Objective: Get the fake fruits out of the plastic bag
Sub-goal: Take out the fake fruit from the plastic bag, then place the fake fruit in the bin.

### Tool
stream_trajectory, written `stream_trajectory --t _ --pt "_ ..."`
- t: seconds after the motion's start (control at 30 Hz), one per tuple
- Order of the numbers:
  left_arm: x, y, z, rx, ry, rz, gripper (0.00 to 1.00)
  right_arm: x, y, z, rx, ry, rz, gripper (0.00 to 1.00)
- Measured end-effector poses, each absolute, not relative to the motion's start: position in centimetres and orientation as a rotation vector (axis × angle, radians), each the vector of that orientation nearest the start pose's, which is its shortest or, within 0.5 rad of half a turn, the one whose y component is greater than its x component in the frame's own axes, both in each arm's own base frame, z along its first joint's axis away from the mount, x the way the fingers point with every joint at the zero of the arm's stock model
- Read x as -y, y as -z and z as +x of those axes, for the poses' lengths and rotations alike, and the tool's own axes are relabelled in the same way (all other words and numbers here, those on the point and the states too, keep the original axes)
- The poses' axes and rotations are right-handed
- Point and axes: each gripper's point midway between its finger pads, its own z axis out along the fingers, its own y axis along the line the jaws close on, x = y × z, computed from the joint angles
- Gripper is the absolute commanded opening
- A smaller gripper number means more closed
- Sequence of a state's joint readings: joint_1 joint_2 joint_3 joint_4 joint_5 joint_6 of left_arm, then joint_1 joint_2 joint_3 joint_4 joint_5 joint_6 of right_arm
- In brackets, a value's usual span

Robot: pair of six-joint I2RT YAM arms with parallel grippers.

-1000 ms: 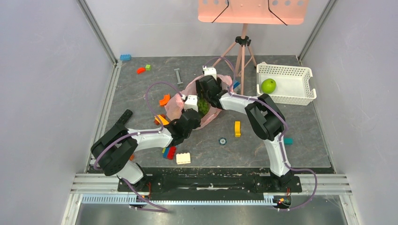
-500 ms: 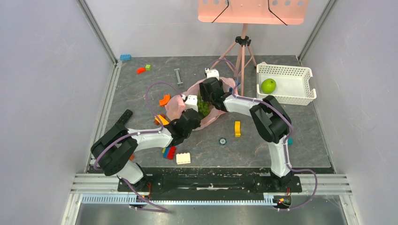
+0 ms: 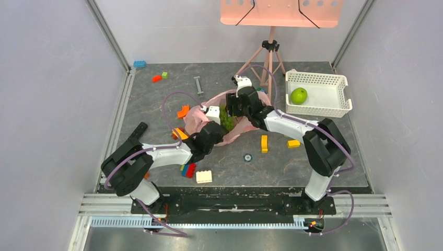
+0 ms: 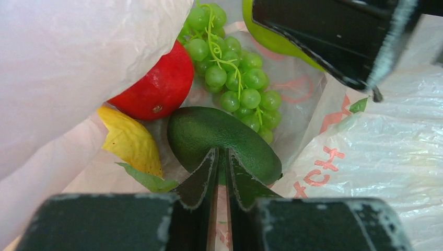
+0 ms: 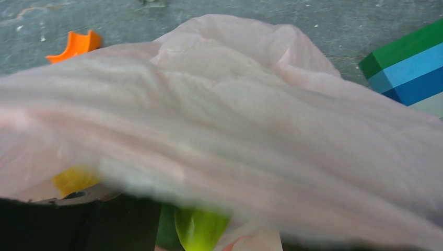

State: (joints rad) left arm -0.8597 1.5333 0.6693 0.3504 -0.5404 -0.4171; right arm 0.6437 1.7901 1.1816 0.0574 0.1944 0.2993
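Note:
The pink plastic bag [image 3: 201, 112] lies mid-table with its mouth held up. My left gripper [image 3: 214, 124] [image 4: 222, 157] is shut on the bag's near edge, a strip of printed plastic pinched between its fingers. Inside the bag lie a dark green avocado [image 4: 224, 136], a red apple [image 4: 156, 89], a yellow lemon [image 4: 128, 138] and green grapes [image 4: 232, 78] [image 3: 226, 119]. My right gripper [image 3: 231, 110] reaches into the mouth from the far side. One black finger [image 4: 334, 36] presses on the green pear [image 4: 269, 39] [image 5: 201, 227]. Blurred bag film [image 5: 235, 120] hides its other finger.
At the back right a white lattice basket [image 3: 334, 83] holds a green apple [image 3: 299, 95]. A pink tripod [image 3: 269, 57] stands just behind the bag. Building blocks lie around: yellow [image 3: 264, 143], orange-yellow [image 3: 293, 143], orange [image 3: 183, 111], cream [image 3: 204, 177], a green-and-blue one [image 5: 407, 70].
The right arm swung its elbow out to the right and its gripper rose at the bag's mouth, jaws narrowing. The left gripper kept still on the bag.

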Motion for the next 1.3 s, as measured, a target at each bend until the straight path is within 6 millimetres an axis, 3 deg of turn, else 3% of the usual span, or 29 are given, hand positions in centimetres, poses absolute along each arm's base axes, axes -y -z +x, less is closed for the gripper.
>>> stream_trajectory --t 0.3,0.7,0.83,0.93,1.03,1.1,1.3 --pt "25.3 -8.2 31.8 -2.011 0.25 0.123 0.15 -28.7 -14.9 37.6 -2.101 -0.519 -0.329 0.6" --pt "25.3 -8.2 31.8 -2.011 0.25 0.123 0.15 -26.5 -23.9 32.9 -1.969 -0.638 -0.336 0.62" --pt "25.3 -8.2 31.8 -2.011 0.25 0.123 0.16 -25.3 -26.3 31.9 -1.942 -0.66 -0.314 0.62" --pt "25.3 -8.2 31.8 -2.011 0.25 0.123 0.15 -24.3 -28.5 32.2 -1.921 -0.643 -0.286 0.63" --pt "25.3 -8.2 31.8 -2.011 0.25 0.123 0.15 -22.3 -30.8 33.5 -1.886 -0.621 -0.24 0.63" --pt "25.3 -8.2 31.8 -2.011 0.251 0.124 0.15 -19.9 -31.5 34.7 -1.874 -0.587 -0.181 0.63" --pt "25.3 -8.2 31.8 -2.012 0.252 0.125 0.15 -10.3 -30.0 38.5 -1.915 -0.432 0.051 0.62"
